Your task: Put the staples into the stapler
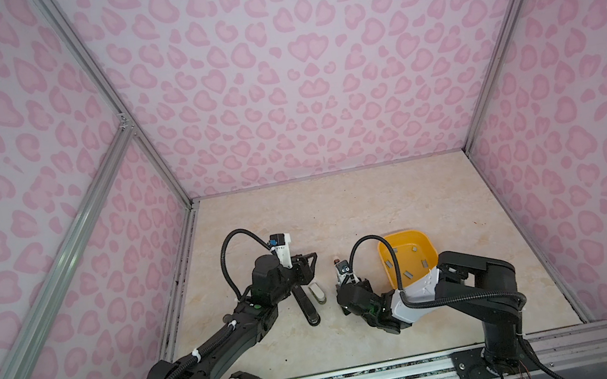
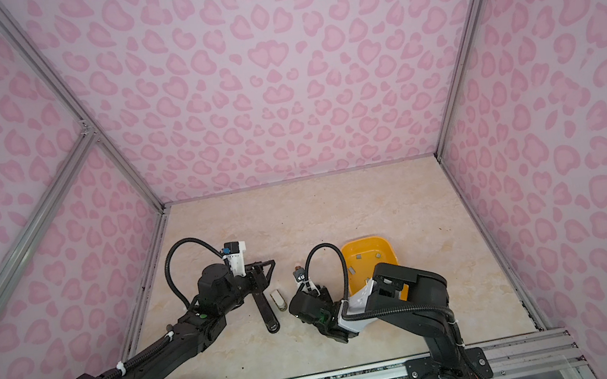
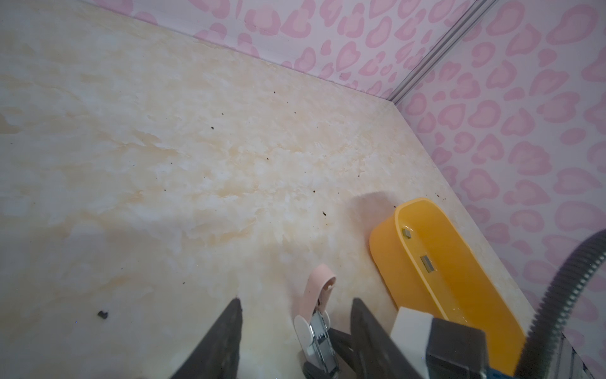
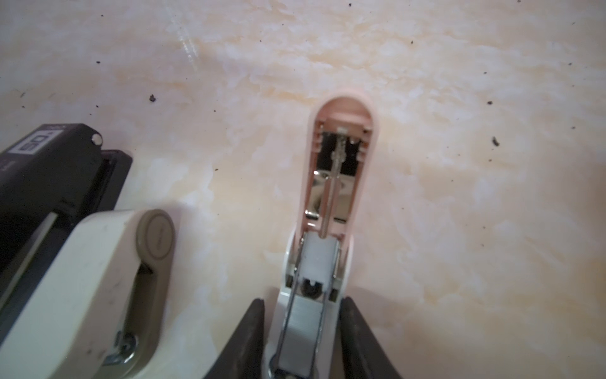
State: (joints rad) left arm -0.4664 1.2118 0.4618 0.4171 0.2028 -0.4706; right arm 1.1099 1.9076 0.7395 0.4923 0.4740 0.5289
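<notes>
On the bench: a beige marbled tabletop point(image 1: 378, 194) dotted with dark specks. It is closed in on three sides by pink walls point(image 1: 294, 74) printed with heart-shaped blotches, and aluminium frame posts point(image 1: 487, 82) stand at the corners.

Count:
- Staplers, 3. The black stapler point(image 1: 306, 308) and the cream stapler point(image 1: 317, 293) lie side by side near the middle. The pink stapler point(image 1: 337, 262) sits just to their right with its lid swung open.
- Yellow tray point(image 1: 407, 239), 1. It is to the right of the pink stapler, and its near end is hidden under the right arm.
- Staples point(image 1: 408, 274): five loose grey strips can be counted on the tray floor in a top view. Any under the arm cannot be seen. One more strip point(image 4: 300, 331) lies in the pink stapler's open magazine, seen in the right wrist view.

Grippers:
- Left gripper point(image 3: 296, 299): jaws partly spread and empty. In both top views it hangs over the far end of the black stapler. It does not touch that stapler.
- Right gripper point(image 4: 302, 299): jaws drawn in on the pink stapler's white base, one finger point(image 4: 252, 331) pressed against each side. The open lid points away from the wrist, with the spring rod and chrome inside exposed.
</notes>
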